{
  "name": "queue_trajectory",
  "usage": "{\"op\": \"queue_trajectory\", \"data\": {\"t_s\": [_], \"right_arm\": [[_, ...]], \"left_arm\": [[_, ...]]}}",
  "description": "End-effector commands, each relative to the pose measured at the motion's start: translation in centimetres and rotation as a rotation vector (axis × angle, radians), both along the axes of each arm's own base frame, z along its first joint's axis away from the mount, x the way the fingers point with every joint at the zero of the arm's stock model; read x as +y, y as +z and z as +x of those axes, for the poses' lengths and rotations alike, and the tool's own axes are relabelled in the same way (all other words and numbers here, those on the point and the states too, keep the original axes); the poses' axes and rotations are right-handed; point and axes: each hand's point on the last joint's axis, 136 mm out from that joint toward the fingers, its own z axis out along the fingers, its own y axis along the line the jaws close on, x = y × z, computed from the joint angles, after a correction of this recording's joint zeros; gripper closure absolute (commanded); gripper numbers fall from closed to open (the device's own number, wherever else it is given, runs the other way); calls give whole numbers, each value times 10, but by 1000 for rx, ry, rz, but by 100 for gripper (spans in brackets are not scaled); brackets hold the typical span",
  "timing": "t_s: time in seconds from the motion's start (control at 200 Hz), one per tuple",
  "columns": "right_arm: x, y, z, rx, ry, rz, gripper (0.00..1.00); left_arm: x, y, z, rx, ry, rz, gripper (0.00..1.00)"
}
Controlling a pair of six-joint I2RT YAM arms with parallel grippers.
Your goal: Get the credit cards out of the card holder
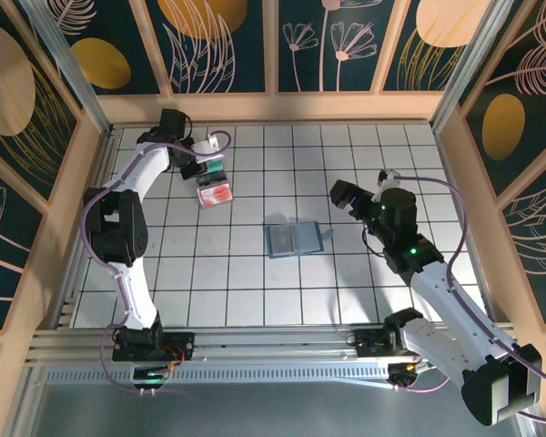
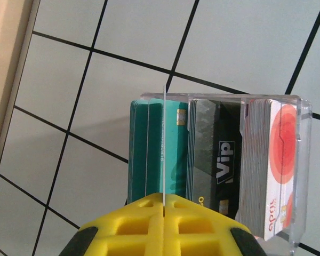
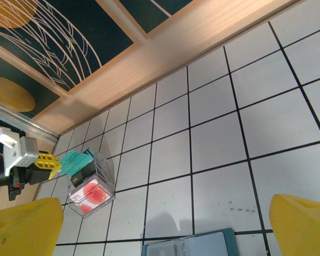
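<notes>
You had the left gripper (image 2: 163, 201) clenched on one credit card (image 2: 164, 133) at the clear box (image 2: 301, 160), right gripper (image 3: 162, 228) released near the card holder (image 1: 294, 239); depositing seemingly needed a square release.

clear box (image 1: 216, 193) (far-left tiles) | white tiled table (image 1: 255, 282) | floral wall panels (image 1: 218, 45)

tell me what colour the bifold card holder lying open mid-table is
Slate grey-blue; the card holder shows best in the top external view.
</notes>
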Motion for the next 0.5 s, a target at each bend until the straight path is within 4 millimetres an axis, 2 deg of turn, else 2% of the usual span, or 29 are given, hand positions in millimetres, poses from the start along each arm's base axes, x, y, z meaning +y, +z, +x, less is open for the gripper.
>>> {"op": "queue_trajectory", "data": {"t_s": [0.0, 0.29, 0.495], "right_arm": [[-2, 13, 2, -16, -24, 15, 1], [-2, 14, 3, -16, -27, 15, 1], [1, 13, 6, -12, -19, 13, 1]], "left_arm": [[0, -7, -1, 28, -30, -1, 100], [1, -21, -1, 54, -31, 5, 100], [5, -23, 3, 45, -9, 20, 100]]}}
